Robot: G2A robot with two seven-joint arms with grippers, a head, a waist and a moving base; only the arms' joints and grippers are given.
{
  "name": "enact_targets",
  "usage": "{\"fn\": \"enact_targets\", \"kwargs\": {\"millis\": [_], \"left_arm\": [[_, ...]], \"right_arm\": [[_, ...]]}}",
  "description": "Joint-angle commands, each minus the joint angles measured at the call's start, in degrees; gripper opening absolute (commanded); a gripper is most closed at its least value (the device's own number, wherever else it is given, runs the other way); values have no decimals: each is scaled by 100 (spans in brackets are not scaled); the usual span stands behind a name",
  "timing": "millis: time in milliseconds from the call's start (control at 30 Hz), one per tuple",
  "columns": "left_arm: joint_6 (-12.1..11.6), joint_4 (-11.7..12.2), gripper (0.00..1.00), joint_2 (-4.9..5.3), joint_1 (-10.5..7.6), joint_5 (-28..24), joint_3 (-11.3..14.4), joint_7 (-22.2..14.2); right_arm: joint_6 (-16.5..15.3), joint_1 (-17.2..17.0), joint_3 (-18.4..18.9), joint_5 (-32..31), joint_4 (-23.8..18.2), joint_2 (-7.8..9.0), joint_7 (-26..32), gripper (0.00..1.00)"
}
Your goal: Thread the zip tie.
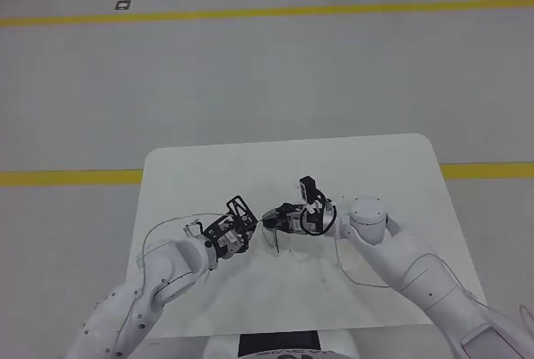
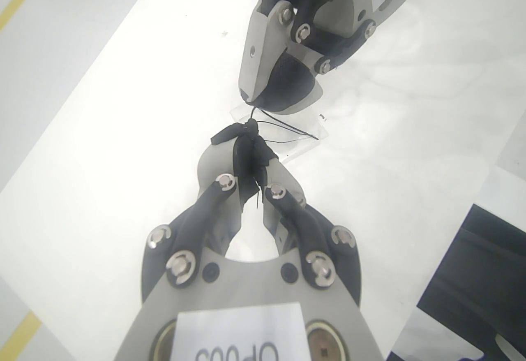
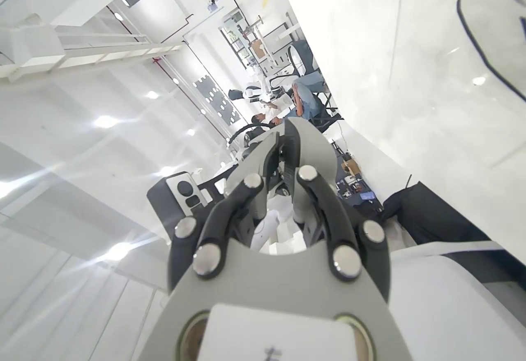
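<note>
My two grippers meet tip to tip above the middle of the white table (image 1: 374, 170). The left gripper (image 1: 249, 229) (image 2: 246, 140) has black-taped fingertips and is shut on the head end of a thin black zip tie (image 2: 251, 127). Facing it, the right gripper (image 1: 268, 217) (image 2: 251, 103) is shut on the tie's thin strand, which trails off sideways from the pinch. In the right wrist view, the right gripper (image 3: 287, 126) has its fingers pressed together and points out toward the room; the tie is hidden there.
A clear plastic box (image 3: 431, 70) (image 2: 302, 146) stands on the table just below the grippers, and a thin black line shows through its wall. The table's far half is bare white. Yellow floor lines (image 1: 60, 177) run beyond the edges.
</note>
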Motion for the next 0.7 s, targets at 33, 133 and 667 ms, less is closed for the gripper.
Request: {"fn": "enact_targets", "kwargs": {"millis": [33,133,667], "left_arm": [[0,0,0,0,0,0,0,0],[0,0,0,0,0,0,0,0],[0,0,0,0,0,0,0,0]], "right_arm": [[0,-12,-9,-15,-40,25,-41,0],[0,-19,-24,-10,-82,51,-57,0],[0,29,-164,100,-191,144,-156,14]]}}
